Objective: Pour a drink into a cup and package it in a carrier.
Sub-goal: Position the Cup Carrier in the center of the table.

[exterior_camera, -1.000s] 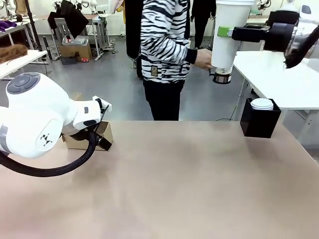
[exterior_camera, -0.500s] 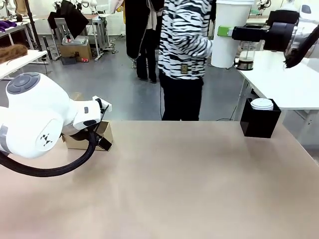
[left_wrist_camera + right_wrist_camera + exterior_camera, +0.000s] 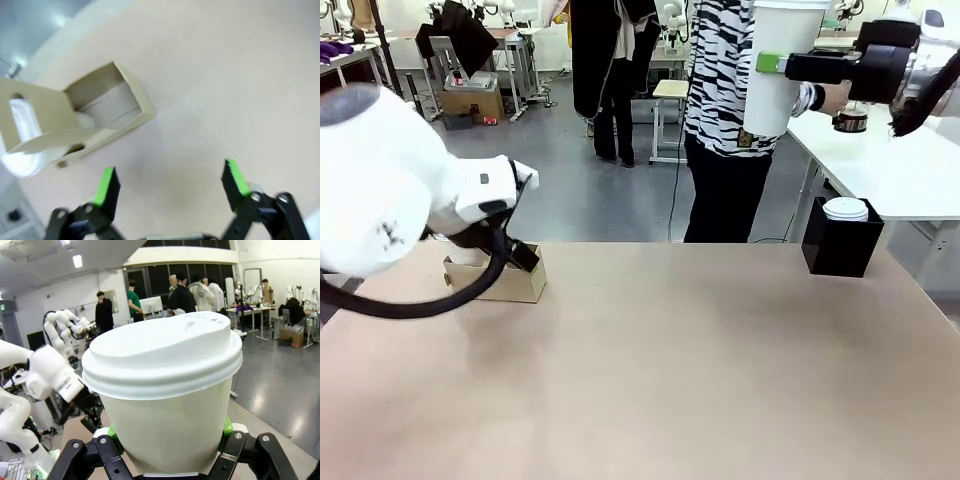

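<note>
High at the right, my right gripper (image 3: 772, 63) is shut on the tall white paper cup (image 3: 778, 70), holding it upright in the air. The right wrist view shows the cup (image 3: 167, 405) close up with its white plastic lid (image 3: 162, 355), squeezed between green pads. The brown cardboard carrier (image 3: 505, 283) stands at the table's far left, partly behind my left arm. My left gripper (image 3: 170, 182) hangs open above the table beside the carrier (image 3: 107, 102); one pocket is empty, the other holds something white and round (image 3: 20, 155). A person's hand holds the glass jug (image 3: 850, 121) of dark drink.
A black box (image 3: 840, 250) with a lidded white cup (image 3: 845, 208) stands at the table's far right edge. The person in a striped top (image 3: 730, 90) stands beyond the table next to a white side table (image 3: 900, 170). My left arm's bulk (image 3: 390, 190) hangs over the left side.
The person has walked to the right and carried the jug over to the white side table. My left arm has lifted, uncovering more of the carrier. The right gripper and cup stayed put.
</note>
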